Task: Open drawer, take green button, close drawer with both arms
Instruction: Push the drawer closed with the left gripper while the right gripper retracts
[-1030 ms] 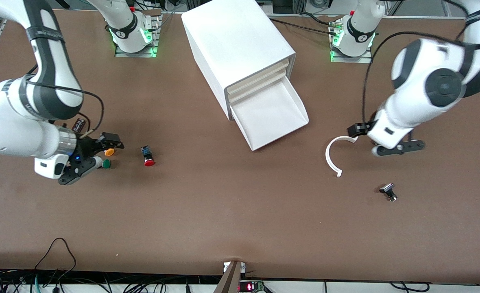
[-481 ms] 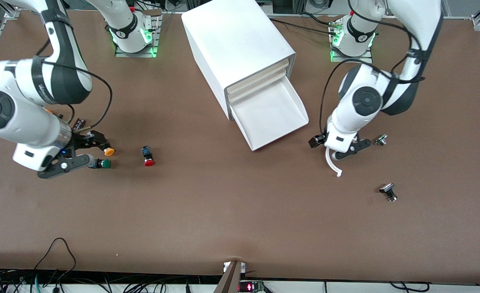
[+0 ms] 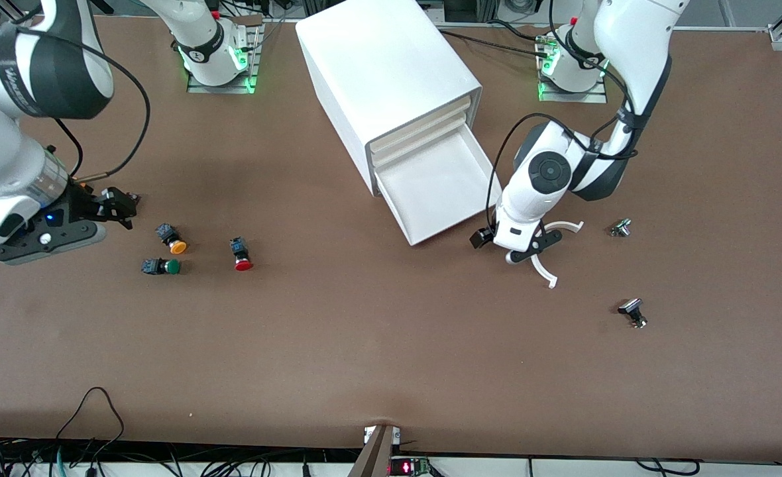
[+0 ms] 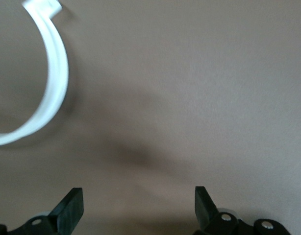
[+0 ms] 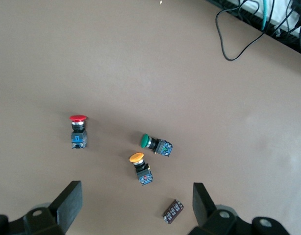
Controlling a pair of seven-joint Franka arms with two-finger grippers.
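Right end effector (image 3: pixel 109 212) released above table (image 3: pixel 364 344), off green button (image 3: pixel 159 266); could grab orange-capped button (image 3: pixel 171 240) alongside. Left end effector (image 3: pixel 520 248) released near open drawer (image 3: pixel 441 192).

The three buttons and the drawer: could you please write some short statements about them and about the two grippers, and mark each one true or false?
1. The bottom drawer of the white cabinet is pulled out. True.
2. The green button is inside the drawer. False: it lies on the table, beside the orange button and the red button.
3. The right gripper is open and holds nothing. True.
4. The left gripper grips the white curved piece. False: its jaws are open and empty over bare table next to that piece.
5. The green button is nearer to the front camera than the orange button. True.
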